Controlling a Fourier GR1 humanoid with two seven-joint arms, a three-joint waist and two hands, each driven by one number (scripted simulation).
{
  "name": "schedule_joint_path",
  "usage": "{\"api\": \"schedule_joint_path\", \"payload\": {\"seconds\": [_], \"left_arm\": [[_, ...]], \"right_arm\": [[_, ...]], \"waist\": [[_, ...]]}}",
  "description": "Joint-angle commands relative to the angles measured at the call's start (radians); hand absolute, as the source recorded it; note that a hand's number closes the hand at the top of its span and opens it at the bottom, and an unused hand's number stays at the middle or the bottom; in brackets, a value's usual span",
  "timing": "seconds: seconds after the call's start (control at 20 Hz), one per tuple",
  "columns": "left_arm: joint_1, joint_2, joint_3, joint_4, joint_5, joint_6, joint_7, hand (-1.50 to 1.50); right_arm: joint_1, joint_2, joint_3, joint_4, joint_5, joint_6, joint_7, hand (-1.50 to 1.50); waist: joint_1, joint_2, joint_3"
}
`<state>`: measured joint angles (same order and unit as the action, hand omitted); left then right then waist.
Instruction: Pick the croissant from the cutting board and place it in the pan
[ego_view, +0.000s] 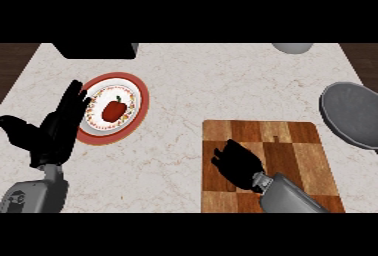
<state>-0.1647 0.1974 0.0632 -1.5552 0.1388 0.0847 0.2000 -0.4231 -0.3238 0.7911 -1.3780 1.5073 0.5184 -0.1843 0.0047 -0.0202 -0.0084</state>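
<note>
The wooden cutting board (295, 150) lies at the right front of the counter. My right hand (238, 162) rests on its left half, fingers curled downward. No croissant shows anywhere on the board; the curled hand covers the spot where it lies. The grey pan (354, 117) sits at the right edge, just beyond the board's far right corner, and nothing is in it. My left hand (59, 125) stands open at the left, fingers up, beside a plate.
A red-rimmed white plate (140, 100) with a red pepper (114, 110) on it sits at the left. A dark object (96, 50) is at the back left, and a grey round vessel (294, 47) at the back right.
</note>
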Motion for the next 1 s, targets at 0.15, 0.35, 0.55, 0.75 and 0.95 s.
{"api": "schedule_joint_path", "payload": {"seconds": [0.15,0.35,0.55,0.75,0.95], "left_arm": [[0.029,0.032,0.047,-0.016,0.018,-0.010,-0.005,0.00],[0.081,0.027,0.054,-0.030,0.013,-0.004,-0.028,0.00],[0.083,0.009,0.043,-0.060,0.030,-0.004,0.004,0.00],[0.076,0.011,0.032,-0.075,0.025,-0.005,0.028,0.00],[0.031,0.007,0.020,-0.028,-0.014,0.009,0.004,0.00]], "right_arm": [[0.184,-0.003,-0.261,-0.070,-0.180,-0.030,0.054,1.50],[0.266,0.093,-0.533,-0.123,-0.333,-0.089,0.183,1.50],[0.356,0.036,-0.594,-0.377,-0.326,-0.201,0.209,1.50],[0.386,0.012,-0.618,-0.631,-0.299,-0.217,0.250,1.50],[0.372,0.000,-0.694,-0.848,-0.343,-0.132,0.301,1.50]], "waist": [[-0.047,0.012,0.010],[-0.073,0.008,0.010],[-0.057,0.004,0.008],[-0.046,0.005,0.008],[-0.038,0.012,0.007]]}}
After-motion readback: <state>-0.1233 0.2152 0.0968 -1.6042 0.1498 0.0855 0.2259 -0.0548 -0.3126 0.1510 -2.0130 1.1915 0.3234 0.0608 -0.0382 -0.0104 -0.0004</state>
